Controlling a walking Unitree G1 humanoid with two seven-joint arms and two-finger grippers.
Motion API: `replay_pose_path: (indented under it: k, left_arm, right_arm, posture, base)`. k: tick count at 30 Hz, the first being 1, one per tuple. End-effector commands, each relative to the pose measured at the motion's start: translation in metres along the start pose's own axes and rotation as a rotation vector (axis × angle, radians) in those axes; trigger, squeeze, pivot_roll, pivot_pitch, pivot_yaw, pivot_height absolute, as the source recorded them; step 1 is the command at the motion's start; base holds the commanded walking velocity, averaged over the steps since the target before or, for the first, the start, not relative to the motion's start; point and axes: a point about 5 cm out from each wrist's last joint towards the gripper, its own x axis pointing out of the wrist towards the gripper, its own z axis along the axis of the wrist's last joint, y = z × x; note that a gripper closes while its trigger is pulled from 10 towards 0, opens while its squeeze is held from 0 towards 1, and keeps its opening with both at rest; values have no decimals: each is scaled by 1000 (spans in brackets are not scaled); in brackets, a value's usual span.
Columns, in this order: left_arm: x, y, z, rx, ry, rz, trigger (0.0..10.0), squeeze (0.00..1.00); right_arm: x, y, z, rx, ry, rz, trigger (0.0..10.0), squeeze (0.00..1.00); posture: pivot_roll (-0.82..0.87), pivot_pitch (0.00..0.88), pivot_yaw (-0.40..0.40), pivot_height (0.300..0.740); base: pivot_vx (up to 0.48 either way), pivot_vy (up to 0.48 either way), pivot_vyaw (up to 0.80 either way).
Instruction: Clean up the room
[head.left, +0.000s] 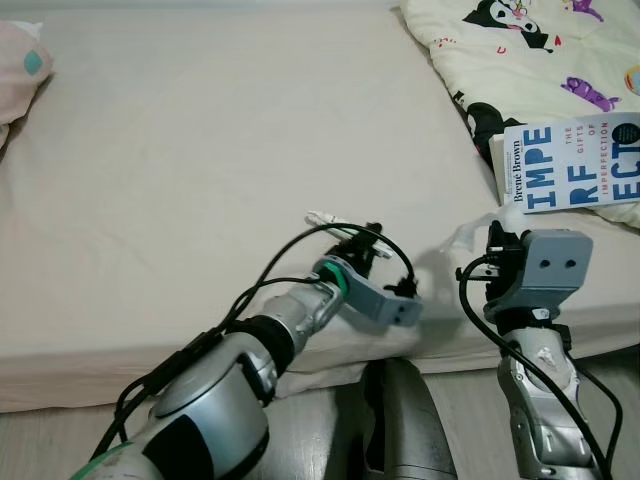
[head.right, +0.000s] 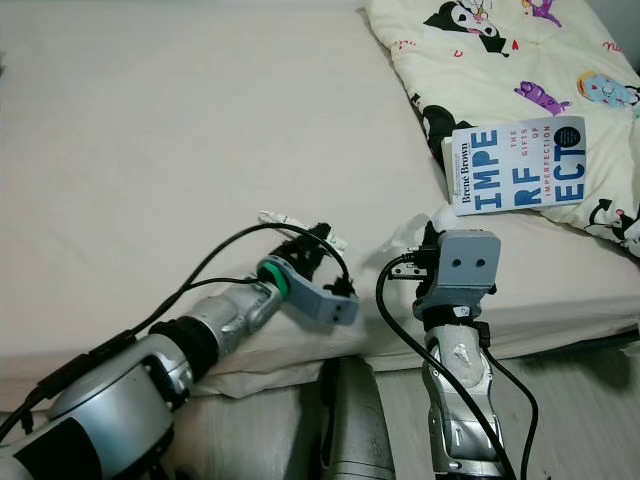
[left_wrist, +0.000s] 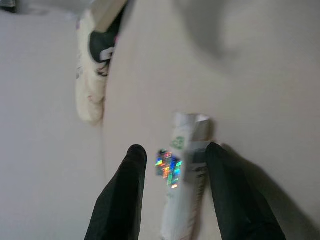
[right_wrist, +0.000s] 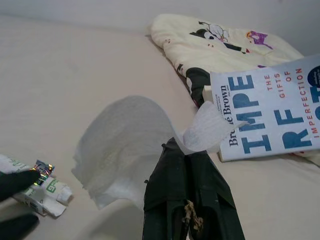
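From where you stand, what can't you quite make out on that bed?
- Book: the left eye view's edge cuts off its title.
- Wrapper: print too blurred to read in the left wrist view, between the left gripper fingers.
- Tissue: the right gripper hides its pinched edge.
- Blanket: runs off frame.

place: home bedroom | evidence: bed (head.left: 200, 180) with beige sheet; cartoon-print quilt (head.left: 520, 50); book (head.left: 570, 165)

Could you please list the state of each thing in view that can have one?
Left gripper: jaws open, straddling the wrapper.
Right gripper: jaws shut on the tissue.
Wrapper: crumpled, lying on the bed.
Tissue: pinched, draping onto the bed.
Book: closed, cover up, resting on the blanket.
Blanket: rumpled.
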Motion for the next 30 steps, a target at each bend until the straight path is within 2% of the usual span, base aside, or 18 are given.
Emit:
replay_pose_path:
  k: [1,5,7,8,9,12,16,18,21,22,24,25,27,29,30]
  left_arm:
    - [-1,-6,5,13,-14,-34,10000,0]
    - [0,-7,9,-14,11,-40,10000,0]
    - [5,4,2,-62,78,-1,10000,0]
    - [5,4,2,-62,78,-1,10000,0]
    - [6,11,-6,-72,110,23,10000,0]
    - [7,23,-21,-52,153,53,10000,0]
    - [6,28,-31,-30,173,64,10000,0]
    - [4,32,-44,3,196,57,10000,0]
    - [3,32,-47,16,201,50,10000,0]
    - [0,28,-51,46,203,14,5451,0]
    - [-1,25,-54,65,203,-12,5451,0]
    - [-5,18,-59,100,207,-64,6078,0]
    - [-5,18,-59,100,207,-64,6078,0]
    - [-6,17,-61,105,215,-75,7765,0]
    - [-6,17,-61,105,215,-75,7765,0]
  right_arm:
    - [-5,-1,-2,1,19,-9,10000,0]
    - [-7,-1,-1,2,21,-13,10000,0]
    - [-11,-2,-1,1,30,-18,10000,0]
    - [-11,-2,-1,1,30,-18,10000,0]
    - [-13,-1,-1,2,34,-19,10000,0]
    - [-16,0,-1,4,41,-21,10000,0]
    - [-19,0,0,6,46,-23,10000,0]
    - [-22,2,-1,11,57,-24,10000,0]
    - [-24,2,-2,13,62,-24,10000,0]
    - [-25,4,-2,17,67,-22,10000,0]
    - [-26,5,-2,19,71,-20,10000,0]
    - [-28,7,-1,24,74,-18,10000,0]
    - [-28,7,-1,24,74,-18,10000,0]
    - [-30,8,1,26,77,-20,10000,0]
    - [-30,8,1,26,77,-20,10000,0]
  posture:
    - [-181,268,38,490]
    - [-192,280,41,490]
    - [-200,294,45,490]
    - [-200,294,45,490]
    - [-206,306,48,490]
    - [-208,312,50,490]
    - [-207,332,56,490]
    - [-202,347,60,490]
    - [-202,347,60,490]
    - [-200,360,63,490]
    - [-202,365,64,490]
    - [-207,376,65,490]
    - [-207,376,65,490]
    - [-213,389,65,490]
    - [-213,389,65,490]
  base:
    - [0,0,0]
    - [0,0,0]
    - [0,0,0]
    - [0,0,0]
    - [0,0,0]
    - [0,0,0]
    - [0,0,0]
    - [0,0,0]
    - [0,0,0]
    - [0,0,0]
    - [0,0,0]
    - [0,0,0]
    - [0,0,0]
    - [0,0,0]
    - [0,0,0]
